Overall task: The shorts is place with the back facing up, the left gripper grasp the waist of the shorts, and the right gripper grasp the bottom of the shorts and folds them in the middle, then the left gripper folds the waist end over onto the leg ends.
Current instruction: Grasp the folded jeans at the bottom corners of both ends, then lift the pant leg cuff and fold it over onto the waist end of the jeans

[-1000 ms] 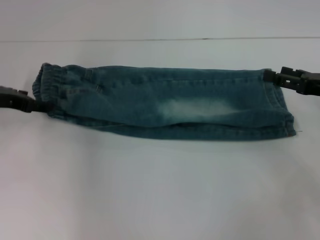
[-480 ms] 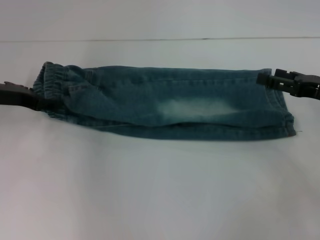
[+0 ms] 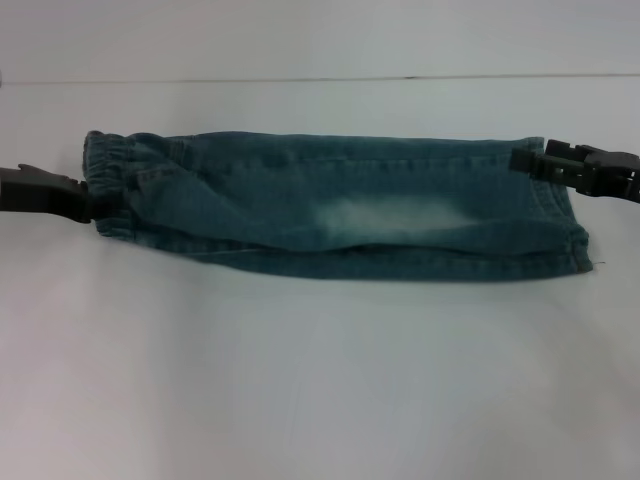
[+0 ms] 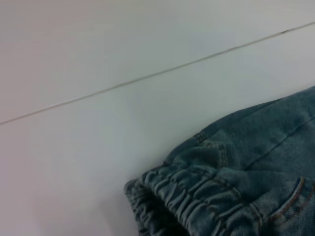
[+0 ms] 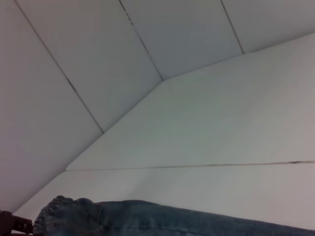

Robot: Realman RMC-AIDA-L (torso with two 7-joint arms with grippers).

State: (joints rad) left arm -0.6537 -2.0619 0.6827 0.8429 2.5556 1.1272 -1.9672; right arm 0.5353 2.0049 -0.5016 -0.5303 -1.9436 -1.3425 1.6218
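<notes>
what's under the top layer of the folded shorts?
A second denim layer of the shorts shows as a strip along the near edge, lying on the white table. The rest beneath, pockets and print included, is covered.

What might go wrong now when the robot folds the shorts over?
1. The left gripper sits only at the edge of the waist, so the bunched elastic might slip away as it is carried toward the leg ends.
2. The shorts are folded unevenly, with the lower layer peeking out along the near edge, so the layers could slide apart.
3. The right gripper touches the far corner of the leg ends and might drag it.
</notes>
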